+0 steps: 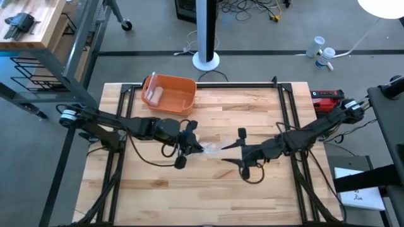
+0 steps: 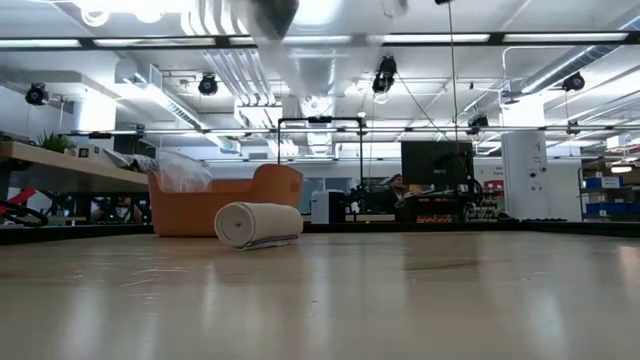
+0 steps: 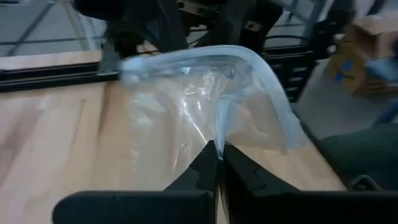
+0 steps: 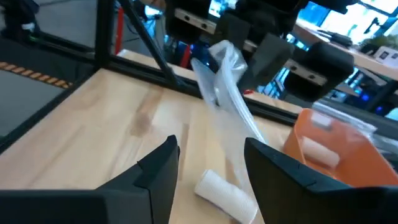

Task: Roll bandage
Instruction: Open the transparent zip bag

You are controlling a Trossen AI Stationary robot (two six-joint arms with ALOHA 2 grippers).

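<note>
A white rolled bandage lies on its side on the wooden table, in front of the orange bin; it also shows in the right wrist view. A clear plastic zip bag is held up above the table's middle by my left gripper, which is shut on it. My right gripper stands open just right of the bag, its fingers pointing at it and touching nothing. My left gripper pinches the clear bag's thin film between its two fingertips, away from the thicker zip edge. The fingers come roughly level from the table's left. The bag stands out beyond the fingertips, crumpled and slack, lifted off the table.
The orange bin at the table's far left holds another white roll in clear wrap. A red tool lies at the table's far right corner. Black frame rails run along the table's sides.
</note>
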